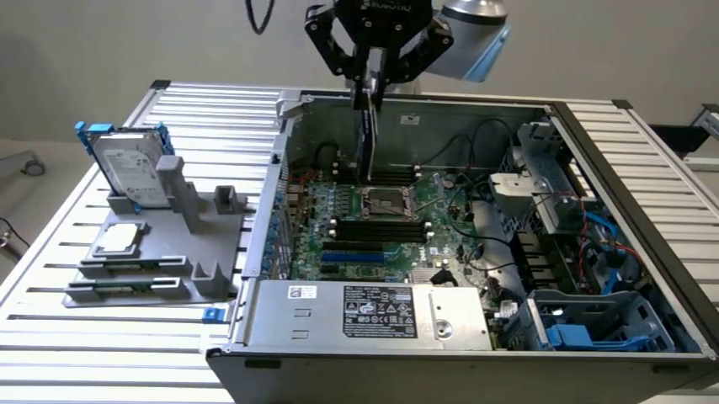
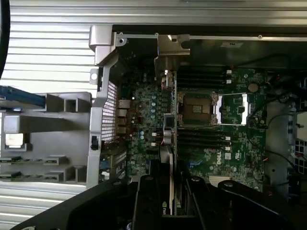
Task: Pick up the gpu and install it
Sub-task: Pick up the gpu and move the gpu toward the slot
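The gpu [image 1: 365,139] hangs upright and edge-down inside the open computer case [image 1: 264,219], over the green motherboard [image 1: 382,231] just behind the processor socket [image 1: 388,202]. My gripper [image 1: 372,82] is shut on the card's upper edge. The card's lower edge is still well above the board. In the wrist view the gpu [image 2: 166,153] appears edge-on between my black fingers [image 2: 146,201], with its silver end bracket [image 2: 171,47] near the case's rear wall. The gripper [image 2: 168,203] sits above the motherboard [image 2: 230,153] beside the socket [image 2: 196,109].
A grey fixture [image 1: 168,269] on the slatted table at the exterior view's left holds a silver hard drive with blue rails [image 1: 126,164] and a square silver processor chip [image 1: 118,240]. A power supply [image 1: 371,311], cables [image 1: 483,147] and drive cages [image 1: 590,320] crowd the case.
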Controlling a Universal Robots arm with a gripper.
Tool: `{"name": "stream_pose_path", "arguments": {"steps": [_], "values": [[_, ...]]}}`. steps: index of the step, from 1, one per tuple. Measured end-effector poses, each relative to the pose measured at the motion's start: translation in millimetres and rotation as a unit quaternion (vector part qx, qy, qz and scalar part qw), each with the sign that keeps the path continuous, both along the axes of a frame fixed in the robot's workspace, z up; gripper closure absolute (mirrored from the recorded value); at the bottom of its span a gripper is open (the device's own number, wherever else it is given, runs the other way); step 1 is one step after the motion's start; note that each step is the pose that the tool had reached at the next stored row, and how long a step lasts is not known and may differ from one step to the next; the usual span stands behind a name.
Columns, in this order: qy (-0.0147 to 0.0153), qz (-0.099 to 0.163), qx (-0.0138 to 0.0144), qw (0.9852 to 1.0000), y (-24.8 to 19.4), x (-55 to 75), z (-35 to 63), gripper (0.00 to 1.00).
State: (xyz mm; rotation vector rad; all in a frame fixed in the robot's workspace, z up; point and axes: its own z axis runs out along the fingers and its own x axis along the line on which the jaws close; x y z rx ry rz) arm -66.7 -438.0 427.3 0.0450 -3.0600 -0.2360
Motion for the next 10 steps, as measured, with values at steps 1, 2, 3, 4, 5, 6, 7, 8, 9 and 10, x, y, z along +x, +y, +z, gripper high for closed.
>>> {"name": "stream_pose_path", "arguments": {"steps": [1, 2, 3, 4, 5, 6, 7, 8, 9, 10], "values": [[0.0, 0.0, 0.0, 1.0, 0.0, 4.7, -1.7, 0.74], [0.0, 0.0, 0.0, 1.0, 0.0, 9.3, -3.5, 0.74], [0.0, 0.0, 0.0, 1.0, 0.1, 13.8, -5.2, 0.74], [0.0, 0.0, 0.0, 1.0, 0.2, 18.2, -6.8, 0.74], [0.0, 0.0, 0.0, 1.0, 0.3, 22.4, -8.4, 0.74], [0.0, -0.001, 0.0001, 1.0, 0.4, 26.1, -10.1, 0.74], [0.0, -0.002, 0.0001, 1.0, 0.4, 29.0, -11.9, 0.74], [0.0, -0.004, 0.0002, 1.0, 0.4, 31.3, -13.8, 0.74], [0.0, -0.008, 0.0002, 1.0, 0.4, 32.7, -15.6, 0.74], [0.0, -0.011, 0.0002, 0.9999, 0.4, 33.7, -17.3, 0.74]]}}
